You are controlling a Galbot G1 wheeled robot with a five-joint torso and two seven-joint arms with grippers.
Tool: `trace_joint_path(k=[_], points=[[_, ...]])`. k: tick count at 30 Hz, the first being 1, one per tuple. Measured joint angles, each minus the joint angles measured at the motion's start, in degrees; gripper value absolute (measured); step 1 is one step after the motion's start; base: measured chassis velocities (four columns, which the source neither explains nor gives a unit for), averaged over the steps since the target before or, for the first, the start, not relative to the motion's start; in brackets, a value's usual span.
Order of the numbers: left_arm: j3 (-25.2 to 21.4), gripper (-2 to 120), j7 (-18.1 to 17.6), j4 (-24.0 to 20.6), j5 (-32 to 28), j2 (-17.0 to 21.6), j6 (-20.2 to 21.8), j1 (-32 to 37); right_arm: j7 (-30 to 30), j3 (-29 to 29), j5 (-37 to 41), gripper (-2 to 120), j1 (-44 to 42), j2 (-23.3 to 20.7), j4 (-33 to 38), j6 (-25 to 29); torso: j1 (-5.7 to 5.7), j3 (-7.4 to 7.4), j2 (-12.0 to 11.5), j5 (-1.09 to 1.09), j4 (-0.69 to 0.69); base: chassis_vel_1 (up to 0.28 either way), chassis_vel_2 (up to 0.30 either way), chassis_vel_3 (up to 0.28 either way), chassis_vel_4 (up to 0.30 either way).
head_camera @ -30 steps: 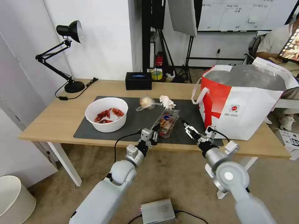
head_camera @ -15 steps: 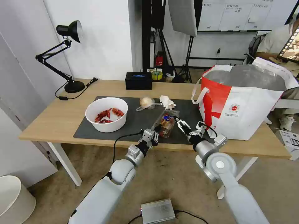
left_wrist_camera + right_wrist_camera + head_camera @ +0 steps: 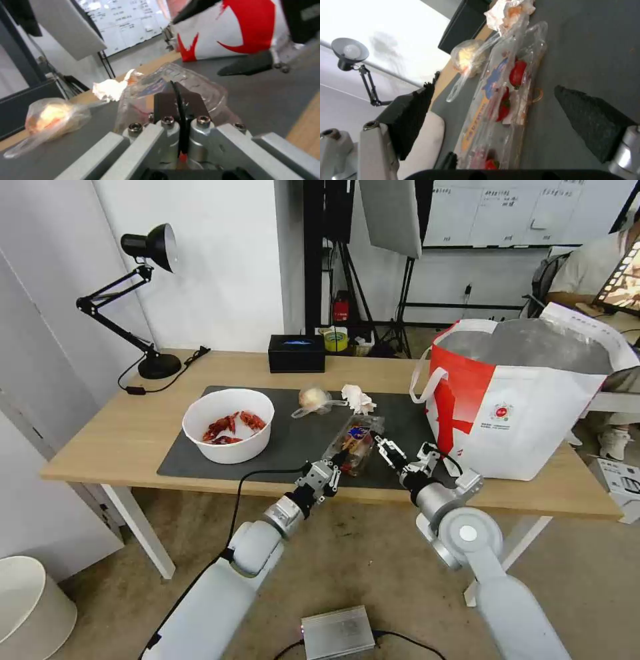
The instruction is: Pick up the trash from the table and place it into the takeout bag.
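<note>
On the left part of the long light-wood table, a black desk lamp is placed, and a white round bowl with red crayfish shells is seen on the large dark grey rectangular mat. Behind the mat, a black rectangular box is standing. Further to the right, a beige lump wrapped in clear plastic and a crumpled white tissue are lying on the mat, near each other.

The clear plastic clamshell tray with red bits is found in the middle of the mat, tilted. Its near end is gripped by the left gripper, whose fingers are closed tightly on the thin plastic edge, as is shown in the left wrist view. Just beside the tray's right side, the right gripper is held with its fingers spread wide; in the right wrist view the tray is seen between the two black pads.

At the right end of the table, the large boxy white takeout bag with a red side panel is standing upright with its silver-lined mouth open.
</note>
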Motion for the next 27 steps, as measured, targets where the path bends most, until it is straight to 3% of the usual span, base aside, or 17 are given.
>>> trace_joint_path(k=[9,27], points=[[0.02,0,1.08,1.01,2.95,-0.54,-0.68,-0.33,0.84,-0.25,0.83,90,0.99,0.63,-1.05,0.00,0.00,0.00,0.00,0.00,0.00,0.000,0.000,0.000,0.000],[-0.69,0,1.84,1.01,3.22,-0.15,-0.66,0.46,1.77,-2.29,1.16,91,3.40,2.75,-4.75,-0.36,0.00,0.00,0.00,-0.01,0.00,0.000,0.000,0.000,0.000]])
